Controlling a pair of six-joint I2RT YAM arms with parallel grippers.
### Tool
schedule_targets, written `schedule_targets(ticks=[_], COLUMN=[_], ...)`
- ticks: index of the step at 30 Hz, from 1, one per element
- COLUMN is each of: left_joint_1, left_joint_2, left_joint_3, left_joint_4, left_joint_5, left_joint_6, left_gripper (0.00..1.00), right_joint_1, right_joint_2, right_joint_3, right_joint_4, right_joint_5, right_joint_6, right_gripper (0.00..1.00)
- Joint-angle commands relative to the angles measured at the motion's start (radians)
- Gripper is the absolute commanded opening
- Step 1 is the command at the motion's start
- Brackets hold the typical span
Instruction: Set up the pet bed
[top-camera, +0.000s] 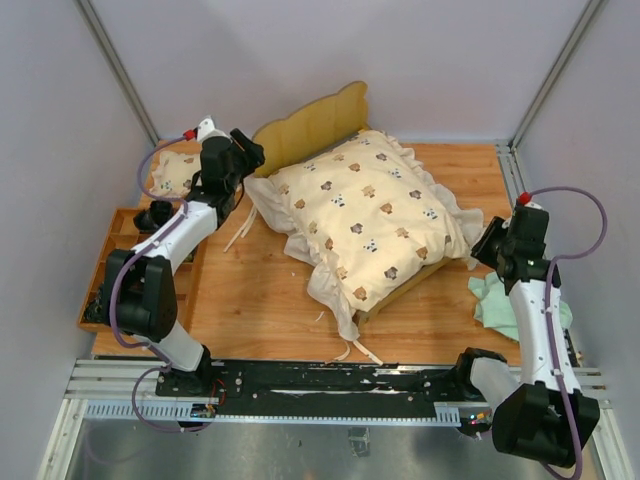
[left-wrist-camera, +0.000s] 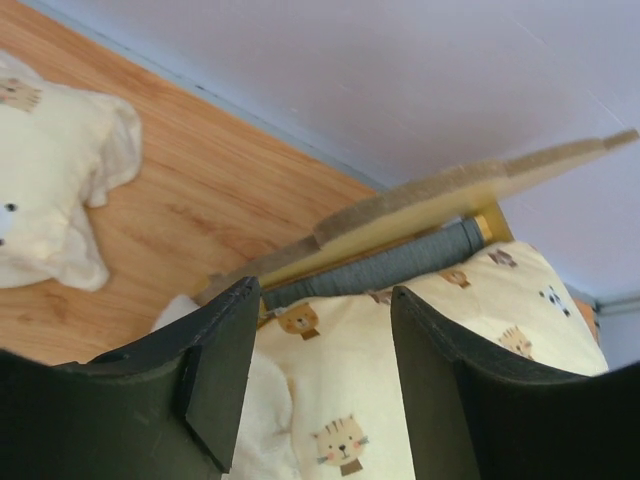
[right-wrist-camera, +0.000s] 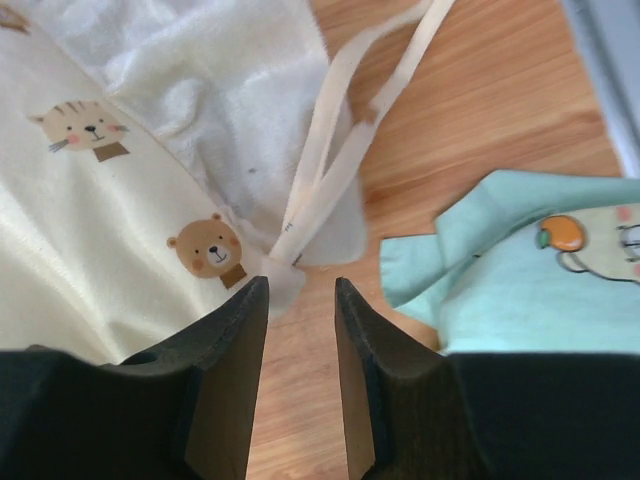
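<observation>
The pet bed (top-camera: 316, 122) stands mid-table, its wavy wooden headboard at the back and its foot rail (top-camera: 412, 285) showing in front. A cream bear-print ruffled quilt (top-camera: 365, 215) covers it and hangs over the sides. In the left wrist view the headboard (left-wrist-camera: 450, 195) and grey base (left-wrist-camera: 400, 265) show above the quilt (left-wrist-camera: 350, 400). My left gripper (top-camera: 243, 152) is open and empty at the quilt's back-left corner. My right gripper (top-camera: 484, 247) is open and empty at the quilt's right corner, by its tie ribbons (right-wrist-camera: 330, 150).
A small cream pillow (top-camera: 174, 172) lies at the back left, also in the left wrist view (left-wrist-camera: 50, 190). A wooden compartment tray (top-camera: 112, 245) sits at the left edge. A mint-green cloth (top-camera: 497, 300) lies at the right, also in the right wrist view (right-wrist-camera: 520, 270).
</observation>
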Motion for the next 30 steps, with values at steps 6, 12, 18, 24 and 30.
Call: schedule_targets(ticks=[6, 12, 18, 24, 30], left_joint_1=[0.008, 0.009, 0.011, 0.010, 0.009], left_joint_2=[0.035, 0.026, 0.091, 0.199, 0.286], left_joint_3=[0.146, 0.123, 0.123, 0.132, 0.161], left_joint_4=[-0.148, -0.098, -0.069, 0.023, 0.201], left_joint_5=[-0.220, -0.282, -0.293, -0.181, -0.060], left_joint_6=[-0.106, -0.119, -0.136, -0.199, -0.193], left_gripper=[0.53, 0.51, 0.49, 0.46, 0.45], right_joint_1=[0.003, -0.002, 0.006, 0.045, 0.061], right_joint_2=[0.159, 0.344, 0.614, 0.600, 0.476], right_joint_3=[0.184, 0.276, 0.400, 0.337, 0.194], right_joint_4=[-0.002, 0.030, -0.074, -0.075, -0.051], right_joint_5=[0.168, 0.156, 0.085, 0.122, 0.067], right_joint_6=[-0.085, -0.111, -0.099, -0.048, -0.007], right_gripper=[0.36, 0.36, 0.33, 0.31, 0.30])
